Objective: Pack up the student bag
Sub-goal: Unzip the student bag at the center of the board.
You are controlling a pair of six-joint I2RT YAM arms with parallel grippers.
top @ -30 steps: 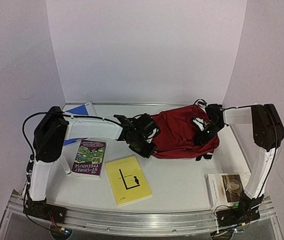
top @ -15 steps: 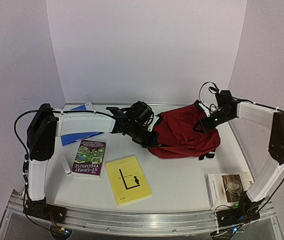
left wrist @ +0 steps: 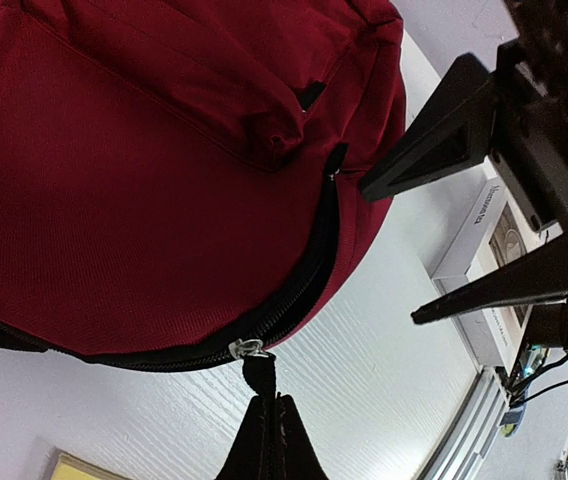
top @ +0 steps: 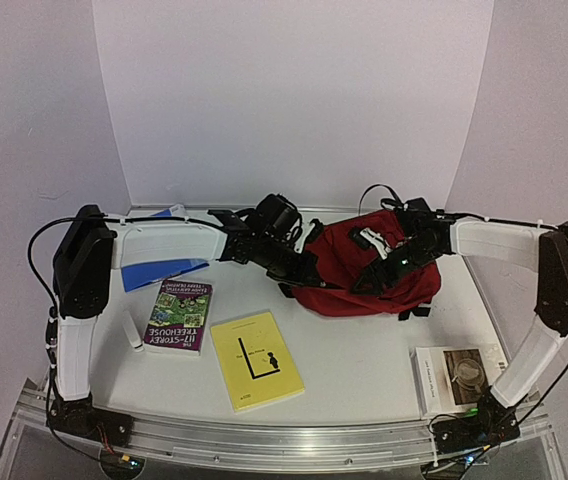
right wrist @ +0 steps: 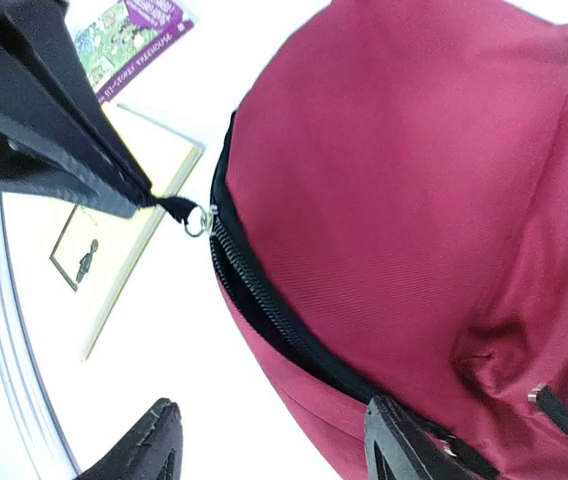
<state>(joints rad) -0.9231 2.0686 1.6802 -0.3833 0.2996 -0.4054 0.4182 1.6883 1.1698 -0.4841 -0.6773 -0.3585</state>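
The student bag (top: 369, 262), dark red with black zipper trim, lies on its side at the back middle of the table. My left gripper (top: 302, 272) is at its left edge, shut on the black zipper pull (left wrist: 259, 375) just below the metal slider (left wrist: 247, 348). In the right wrist view the same pull (right wrist: 176, 208) is stretched taut, and the zipper (right wrist: 284, 310) gapes a little behind it. My right gripper (right wrist: 279, 445) is open over the bag's front edge, with one finger (right wrist: 409, 440) on the red fabric (right wrist: 414, 200) and the other above the table.
A purple book (top: 179, 315) and a yellow book (top: 256, 360) lie front left. A white book (top: 459, 372) lies front right by the right arm's base. A blue sheet (top: 159, 270) sits under the left arm, and a small white stick (top: 136, 330) lies beside the purple book.
My right gripper has swung from the bag's far right up and left over its front edge. The left gripper, still pinching the pull, has shifted back and slightly right, tugging the bag's edge.
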